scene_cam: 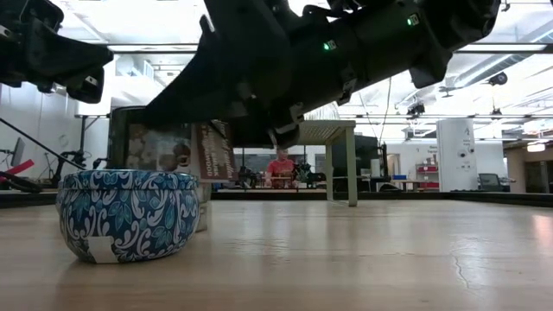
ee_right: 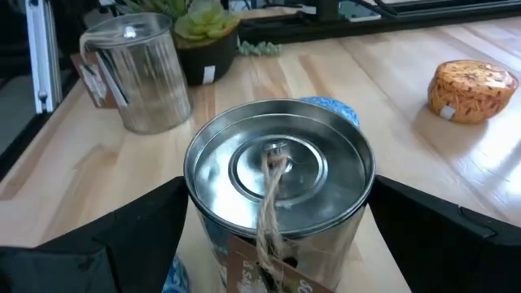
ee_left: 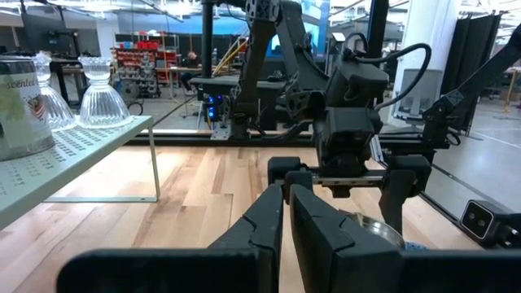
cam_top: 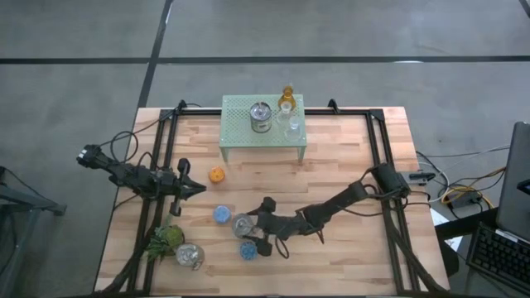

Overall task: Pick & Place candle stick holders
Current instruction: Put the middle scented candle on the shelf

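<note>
right gripper [cam_top: 251, 234] spread wide, fingers either side of a silver tin [ee_right: 277, 175], not clamped; left gripper [cam_top: 197, 189] pressed together, near the orange holder [cam_top: 217, 175].

**Table from above: holders, stand and two arms**

Pale-green mesh stand [cam_top: 262, 126] at the far edge carries a silvery holder [cam_top: 261, 117], an amber glass holder [cam_top: 286, 98] and clear glass holders [cam_top: 292, 124]. Orange holder [cam_top: 217, 175] near the left gripper [cam_top: 199, 188]. Right gripper [cam_top: 253, 229] straddles a silvery tin [cam_top: 242, 224] between two blue holders [cam_top: 221, 214]. Green plant [cam_top: 166, 240] beside another silvery tin [cam_top: 190, 256].
</note>
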